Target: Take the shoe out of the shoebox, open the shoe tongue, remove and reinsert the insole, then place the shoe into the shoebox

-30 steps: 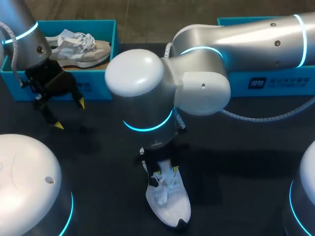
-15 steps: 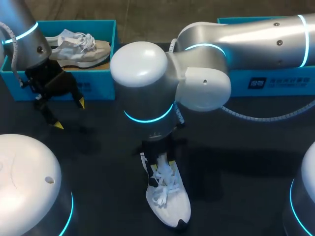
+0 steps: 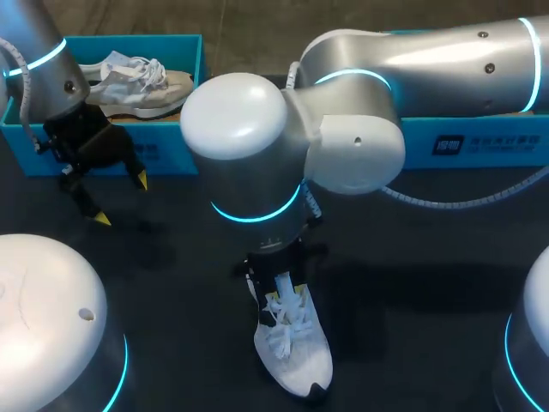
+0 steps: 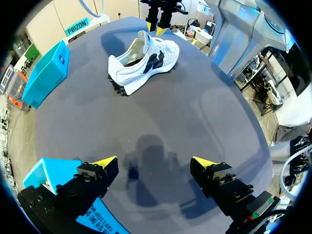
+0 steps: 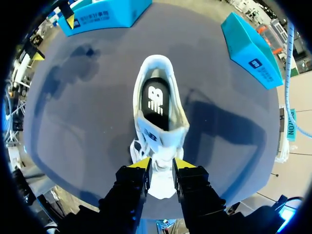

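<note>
One shoe (image 3: 296, 356) is out and standing on its sole on the dark surface (image 3: 429, 283), well apart from the blue shoebox (image 3: 163, 159) on the left, which has a second shoe (image 3: 137, 81) lying in it.

The right arm's fingers (image 5: 161, 165) are nearly together. From the wrist view they look pinched on the white tongue (image 5: 152, 136) and lace area, touching it from both sides. The left arm's fingers (image 4: 155, 163) are spread wide with nothing in them, hovering over the surface just in front of that shoebox.

My guess on handling: it's a light mesh runner, so the upper is soft and will fold rather than resist. Pulling the tongue could lift or drag the whole shoe unless the other arm pins the heel or sidewall. The tongue's top edge is a decent place to grab since it's thin and padded. The laces (image 3: 287, 322) are loose and would probably slip.

The insole (image 5: 156, 100) sits flat inside with its heel end in plain view. It's probably floppy foam, so I'd pinch it at the heel edge and peel it up slowly.
</note>
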